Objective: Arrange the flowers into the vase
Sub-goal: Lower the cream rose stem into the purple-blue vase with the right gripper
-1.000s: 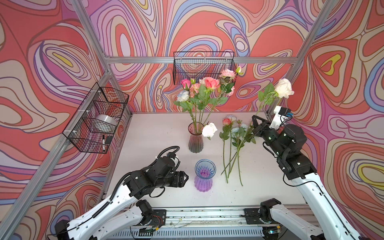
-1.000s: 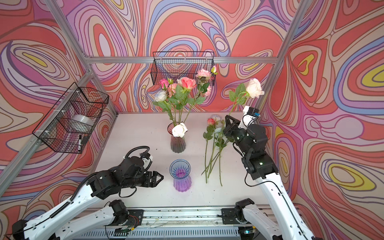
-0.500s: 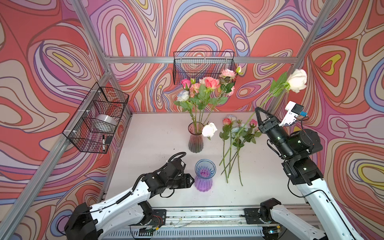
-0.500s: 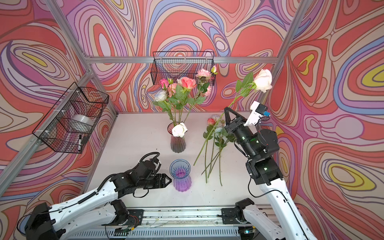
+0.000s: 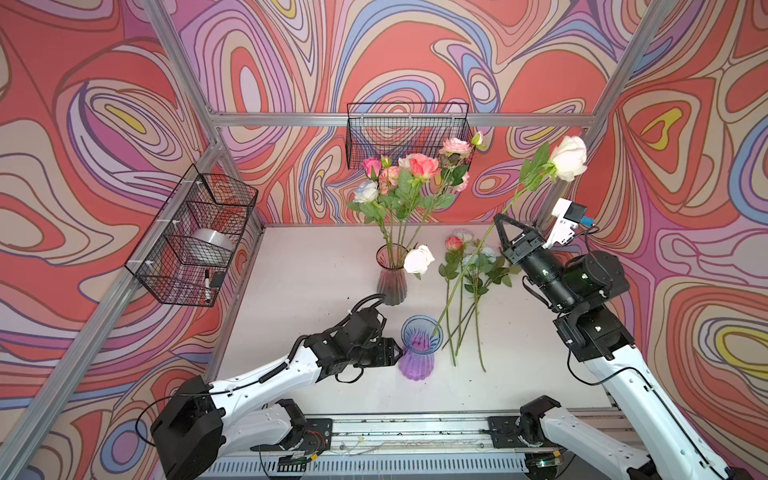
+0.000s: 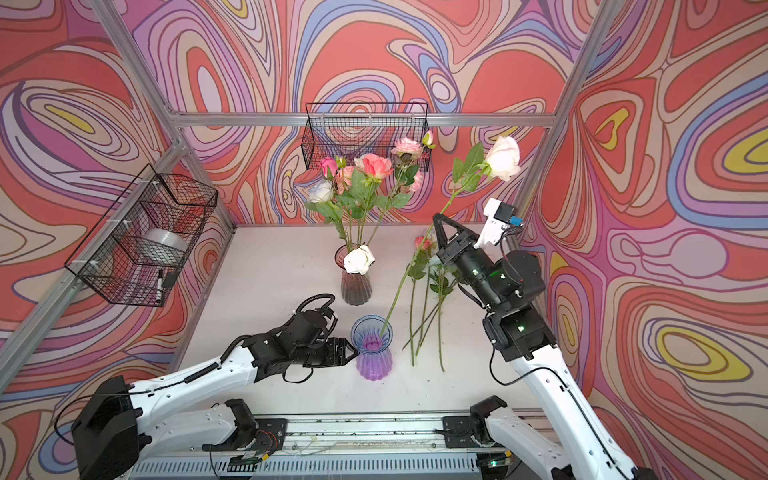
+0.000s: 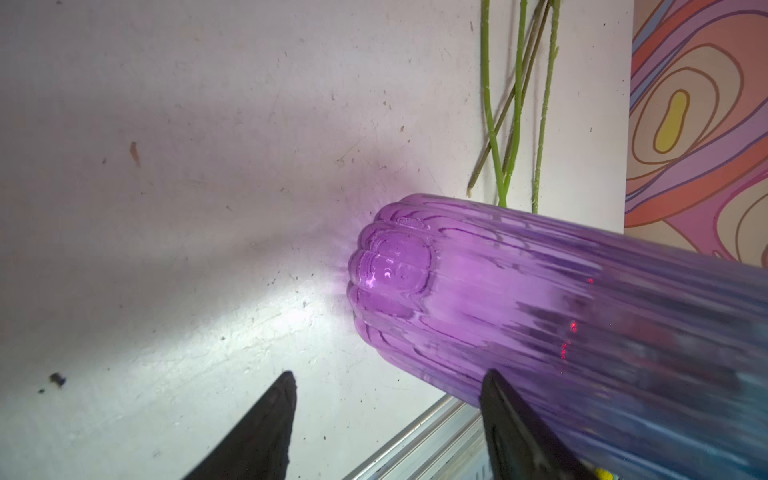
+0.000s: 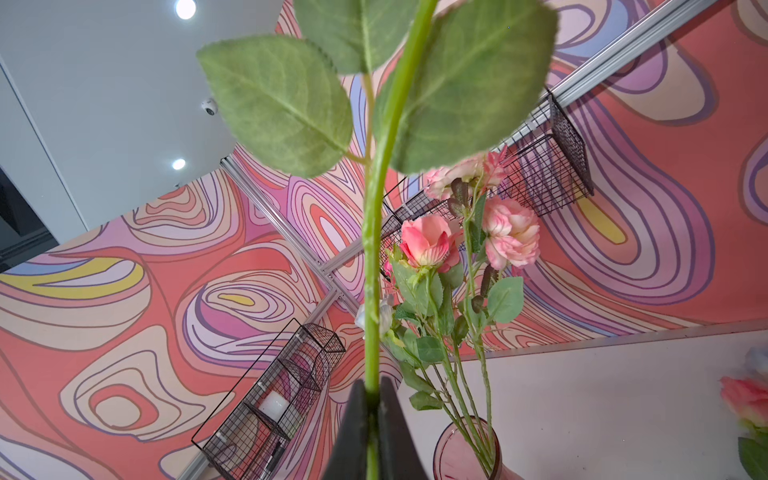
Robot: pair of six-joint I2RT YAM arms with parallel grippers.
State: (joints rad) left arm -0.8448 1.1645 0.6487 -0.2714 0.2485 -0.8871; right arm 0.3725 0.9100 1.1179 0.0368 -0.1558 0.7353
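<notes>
The right fingers (image 5: 500, 222) are clenched on the stem of a white rose (image 5: 567, 158), well above the counter (image 5: 311, 270). The rose head stands high beyond them. The stem slants down and away from them and ends at the mouth of the purple vase (image 5: 417, 365).

The left fingers (image 5: 392, 354) are released and spread, with their tips at the neck of that vase. In the left wrist view one finger overlaps the ribbed glass, but I cannot tell whether it touches.

Between the two pairs of fingers, loose roses (image 5: 478, 270) lie flat on the counter with their stems crossing. Past the left fingers, toward the back wall, a dark vase (image 5: 390, 286) stands upright. It holds a bunch of roses (image 5: 417, 166) in pink, coral, white and pale blue, and one white head droops at its rim.

The counter is white and matte, scuffed and dotted with dark specks. A metal rail (image 5: 415, 426) runs along its near edge, behind both arms. The walls (image 5: 104, 124) carry swirling bands of coral, purple, blue and yellow, framed by aluminium bars (image 5: 282, 119).

A back basket (image 5: 409, 133) of black wire hangs beyond the bunch. A side basket (image 5: 195, 237), off to the outer side of the left fingers, holds a roll of tape (image 5: 214, 243) and a marker (image 5: 206, 284). The right wrist view shows a grey ceiling (image 8: 104, 83) with round lights (image 8: 185, 8).
</notes>
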